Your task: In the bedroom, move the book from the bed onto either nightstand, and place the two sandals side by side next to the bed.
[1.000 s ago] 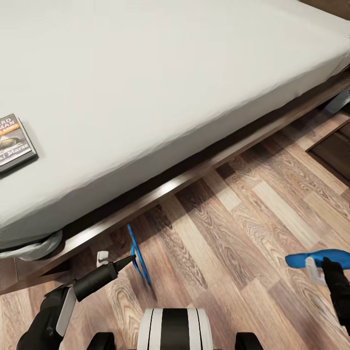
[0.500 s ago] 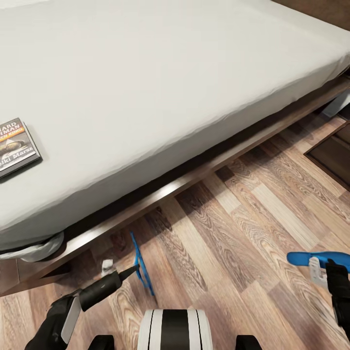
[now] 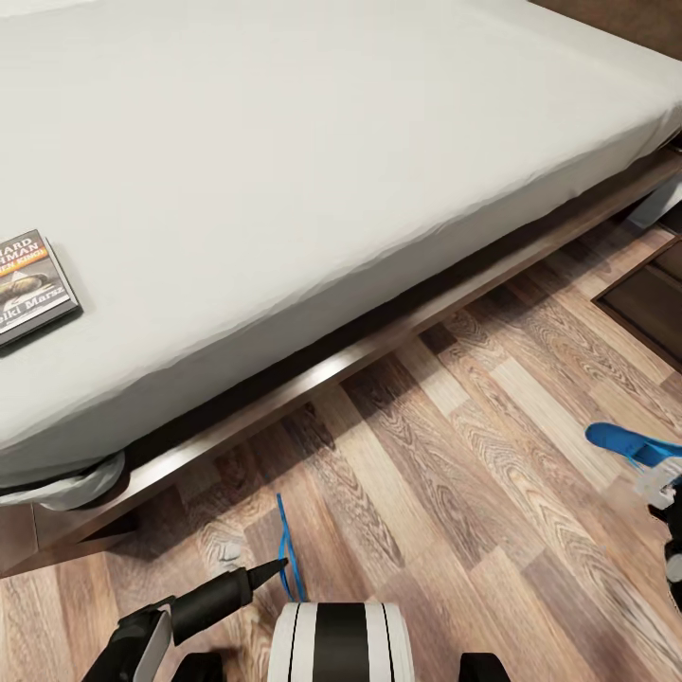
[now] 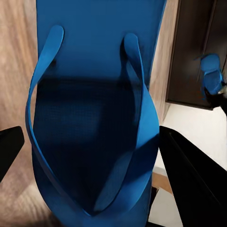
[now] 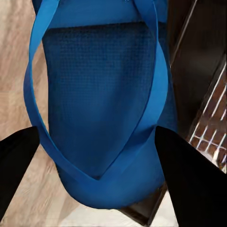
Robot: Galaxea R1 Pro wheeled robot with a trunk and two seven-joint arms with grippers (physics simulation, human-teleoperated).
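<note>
Grey mattress of the bed carries the book near its edge. Left gripper clamps one blue sandal edge-on above the floor; right gripper clamps the other sandal. Each wrist view shows its sandal's straps between dark fingers.

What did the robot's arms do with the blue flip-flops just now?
The left gripper carried its sandal down toward the robot's base. The right gripper lifted its sandal farther out to the right. Both stayed gripped. The book and bed stayed put.

Home bedroom, large grey-mattressed bed, wood-plank floor
</note>
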